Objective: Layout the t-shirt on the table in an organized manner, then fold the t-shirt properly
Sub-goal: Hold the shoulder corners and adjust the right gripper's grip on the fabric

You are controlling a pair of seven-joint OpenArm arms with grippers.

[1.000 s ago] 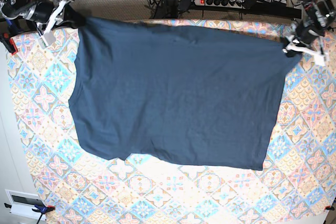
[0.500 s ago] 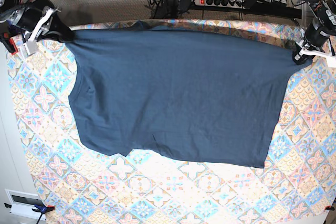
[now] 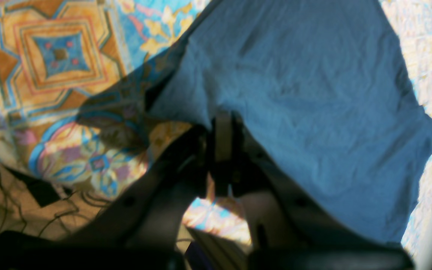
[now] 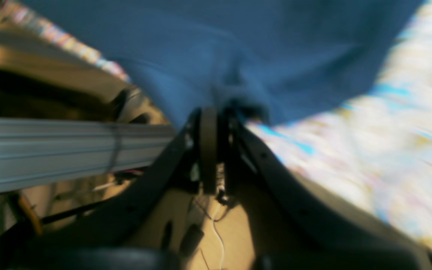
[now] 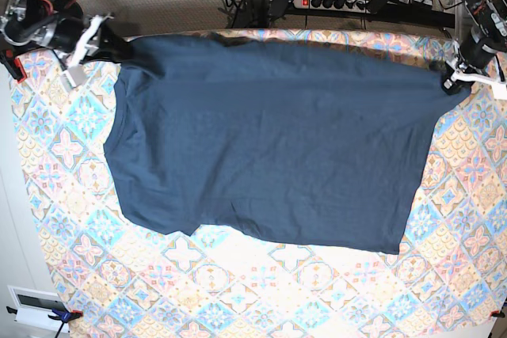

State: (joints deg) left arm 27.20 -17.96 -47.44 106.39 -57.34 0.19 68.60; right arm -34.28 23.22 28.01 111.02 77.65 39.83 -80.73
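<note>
No readable writing. Left gripper (image 5: 458, 78) and right gripper (image 5: 101, 43) outstretched, each clamped on t-shirt (image 5: 269, 144) corner; shirt spread over table (image 5: 467, 219).

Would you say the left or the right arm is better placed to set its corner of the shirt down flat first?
Probably the left. The left gripper pinches its shirt corner taut, well above the table. The right gripper holds a bunched corner near the table's far edge.
</note>
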